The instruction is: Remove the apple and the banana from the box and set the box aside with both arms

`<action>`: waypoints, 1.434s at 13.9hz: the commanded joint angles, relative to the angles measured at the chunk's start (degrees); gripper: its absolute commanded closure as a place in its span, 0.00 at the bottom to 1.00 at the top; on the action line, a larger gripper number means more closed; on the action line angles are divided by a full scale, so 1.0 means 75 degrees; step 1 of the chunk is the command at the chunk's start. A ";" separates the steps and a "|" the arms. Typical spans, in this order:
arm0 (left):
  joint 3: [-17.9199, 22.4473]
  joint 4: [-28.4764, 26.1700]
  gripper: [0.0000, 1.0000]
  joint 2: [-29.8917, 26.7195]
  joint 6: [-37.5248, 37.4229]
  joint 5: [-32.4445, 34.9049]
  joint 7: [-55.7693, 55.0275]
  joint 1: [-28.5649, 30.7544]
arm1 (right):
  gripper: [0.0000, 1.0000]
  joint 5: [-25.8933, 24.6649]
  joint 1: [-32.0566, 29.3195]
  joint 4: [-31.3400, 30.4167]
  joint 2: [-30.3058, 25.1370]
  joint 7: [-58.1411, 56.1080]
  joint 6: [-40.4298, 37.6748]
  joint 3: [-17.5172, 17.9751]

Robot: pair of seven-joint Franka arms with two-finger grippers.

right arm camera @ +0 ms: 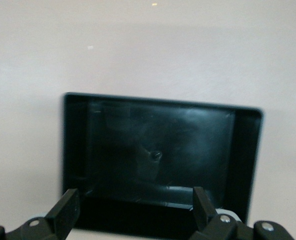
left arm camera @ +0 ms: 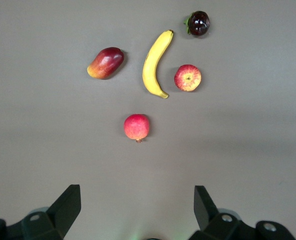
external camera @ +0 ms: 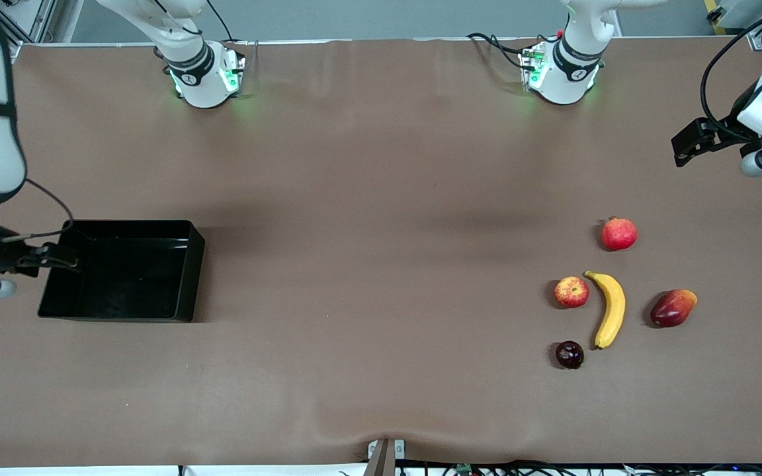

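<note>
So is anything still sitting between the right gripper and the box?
Nothing visible. The right gripper is open well above the box at the right arm's end of the table. The box looks empty; the apple and banana lie on the table.

No readable text, label, brand or number shows in any view.

Looks like a robotics lab, not anyone's home: two white jointed robot arms with green-lit bases (external camera: pixel 206 76) bolted along a plain brown cloth-covered table (external camera: pixel 368 264), loose black cables (external camera: pixel 487 468) trailing off its edge.
</note>
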 commanded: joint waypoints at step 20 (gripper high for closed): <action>0.0048 0.0115 0.00 0.0037 -0.0066 -0.0272 0.0084 0.0109 | 0.00 -0.0693 0.0498 0.0854 -0.2230 0.1997 -0.3611 0.0510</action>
